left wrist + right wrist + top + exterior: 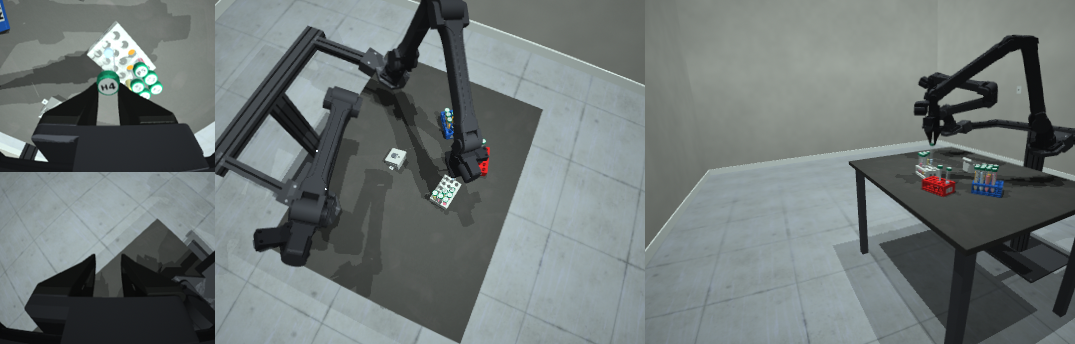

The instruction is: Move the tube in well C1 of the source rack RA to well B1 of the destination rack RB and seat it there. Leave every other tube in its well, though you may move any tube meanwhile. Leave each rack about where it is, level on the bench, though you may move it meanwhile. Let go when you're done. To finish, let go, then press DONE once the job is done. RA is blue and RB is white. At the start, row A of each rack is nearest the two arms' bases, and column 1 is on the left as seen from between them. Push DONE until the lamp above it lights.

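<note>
My left gripper [932,142] [107,87] is shut on a green-capped tube marked H4 [107,82]. The tube hangs upright above the white rack RB [457,183] [920,174] [116,28]; its pale lower end shows over the rack's wells in the left wrist view. Several green-capped tubes stand at one end of RB, and its other wells look empty. The blue rack RA [448,134] [989,190] [4,27] holds several green-capped tubes; the left arm partly hides it in the top view. My right gripper [108,259] is partly open and empty, away from the racks.
A red rack [485,167] [940,186] with green-capped tubes stands beside RB, partly under the left arm in the top view. The white button box [395,157] [967,164] stands nearer the arm bases; its lamp's state is unclear. The right arm is folded back at the table's side.
</note>
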Tool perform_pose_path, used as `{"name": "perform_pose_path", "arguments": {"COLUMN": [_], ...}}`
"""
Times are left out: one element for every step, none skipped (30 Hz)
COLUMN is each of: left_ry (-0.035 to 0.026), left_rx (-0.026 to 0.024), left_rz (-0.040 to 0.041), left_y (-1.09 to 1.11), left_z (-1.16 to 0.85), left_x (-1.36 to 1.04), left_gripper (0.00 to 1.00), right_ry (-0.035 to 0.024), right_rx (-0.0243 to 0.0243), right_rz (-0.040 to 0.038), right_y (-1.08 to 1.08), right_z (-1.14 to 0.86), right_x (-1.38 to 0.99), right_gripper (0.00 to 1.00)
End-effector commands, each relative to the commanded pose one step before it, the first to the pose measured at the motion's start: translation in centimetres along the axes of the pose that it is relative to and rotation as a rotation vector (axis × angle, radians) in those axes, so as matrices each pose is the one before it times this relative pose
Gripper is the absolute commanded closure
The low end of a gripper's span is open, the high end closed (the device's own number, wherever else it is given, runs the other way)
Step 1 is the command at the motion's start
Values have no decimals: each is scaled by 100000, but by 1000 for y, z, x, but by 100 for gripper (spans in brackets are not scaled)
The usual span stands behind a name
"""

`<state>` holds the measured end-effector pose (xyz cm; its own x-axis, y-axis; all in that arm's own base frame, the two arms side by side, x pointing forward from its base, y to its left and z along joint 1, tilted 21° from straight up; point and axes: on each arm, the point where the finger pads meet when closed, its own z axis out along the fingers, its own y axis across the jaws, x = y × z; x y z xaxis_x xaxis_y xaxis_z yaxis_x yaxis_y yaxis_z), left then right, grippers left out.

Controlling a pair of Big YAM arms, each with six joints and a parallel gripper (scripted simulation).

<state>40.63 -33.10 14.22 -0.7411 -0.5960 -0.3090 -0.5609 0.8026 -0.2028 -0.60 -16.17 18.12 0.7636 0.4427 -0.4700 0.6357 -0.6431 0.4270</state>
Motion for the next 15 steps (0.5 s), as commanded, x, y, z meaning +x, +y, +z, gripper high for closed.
{"name": "perform_pose_path", "arguments": {"left_ry": [744,-22,1,0,0,1,1,1,1,1,-18,-22,-3,1,1], "left_rx": [-4005,105,-8,0,0,-11,-9,-9,-8,-7,89,110,14,-4,-4], "left_rz": [-70,-41,-8,0,0,-6,-5,-5,-4,-4,-31,-36,-9,-3,-2], "left_y": [836,-26,1,0,0,-3,-3,-3,-3,-2,-26,-31,-6,-2,-1], "left_z": [1504,-5,-7,0,0,-14,-12,-11,-10,-9,-8,-7,-7,-6,-5], "left_x": [-231,-5,0,0,0,-3,-3,-3,-3,-2,-7,-8,-3,-2,-1], "left_gripper": [100,100,100,100,100,100,100,100,100,100,100,100,100,100,100], "right_ry": [-1563,0,0,0,0,0,0,0,0,0,0,0,0,0,0], "right_rx": [-2861,0,0,0,0,0,0,0,0,0,0,0,0,0,0], "right_rz": [872,0,0,0,0,0,0,0,0,0,0,0,0,0,0], "right_y": [872,0,0,0,0,0,0,0,0,0,0,0,0,0,0], "right_z": [-1107,0,0,0,0,0,0,0,0,0,0,0,0,0,0], "right_x": [-823,0,0,0,0,0,0,0,0,0,0,0,0,0,0], "right_gripper": [70,70,70,70,70,70,70,70,70,70,70,70,70,70,70]}}
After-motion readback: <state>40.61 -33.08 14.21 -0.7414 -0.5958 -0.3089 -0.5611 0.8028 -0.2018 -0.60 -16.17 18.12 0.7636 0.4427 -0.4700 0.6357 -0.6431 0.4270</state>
